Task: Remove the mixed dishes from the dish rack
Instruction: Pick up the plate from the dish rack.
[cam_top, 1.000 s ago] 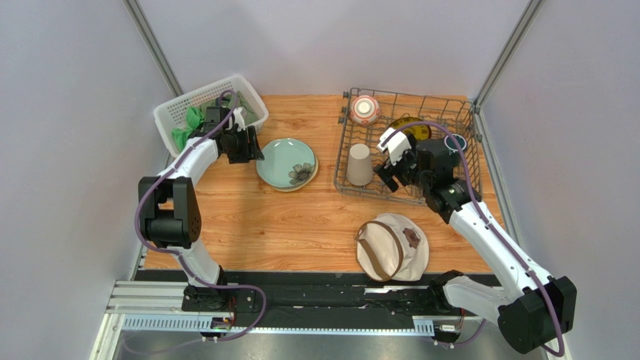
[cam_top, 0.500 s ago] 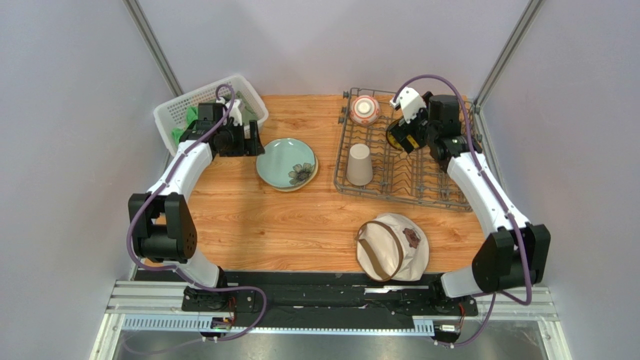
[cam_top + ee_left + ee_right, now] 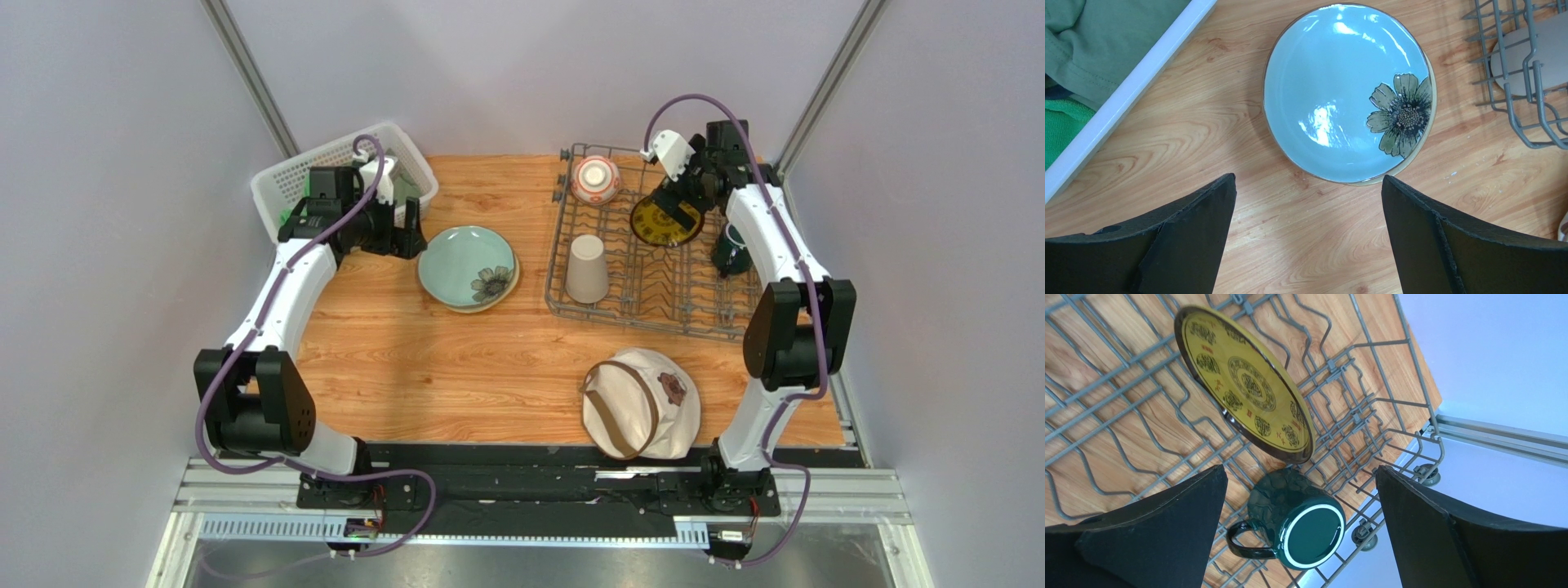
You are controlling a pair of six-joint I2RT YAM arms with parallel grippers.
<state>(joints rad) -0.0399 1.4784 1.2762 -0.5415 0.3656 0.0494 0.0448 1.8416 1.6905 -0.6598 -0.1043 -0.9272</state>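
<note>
Pale green plate [image 3: 1339, 92] is out, maybe atop another. Tumbler [image 3: 588, 267], bowl [image 3: 596, 179], yellow-patterned plate [image 3: 1244, 386], mug [image 3: 1296, 523] sit in the dish rack [image 3: 638, 312]; left hand [image 3: 1308, 196], right hand [image 3: 1301, 471] gape empty

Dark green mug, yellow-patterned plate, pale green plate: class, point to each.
dark green mug [image 3: 1275, 501], right wrist view, wall
yellow-patterned plate [image 3: 1244, 383], right wrist view, face
pale green plate [image 3: 1339, 92], left wrist view, centre

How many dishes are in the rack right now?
4 in the rack: bowl in the far-left corner, tumbler near the left side, yellow-patterned plate propped far-middle, mug at the right. The right arm may hide more.
</note>
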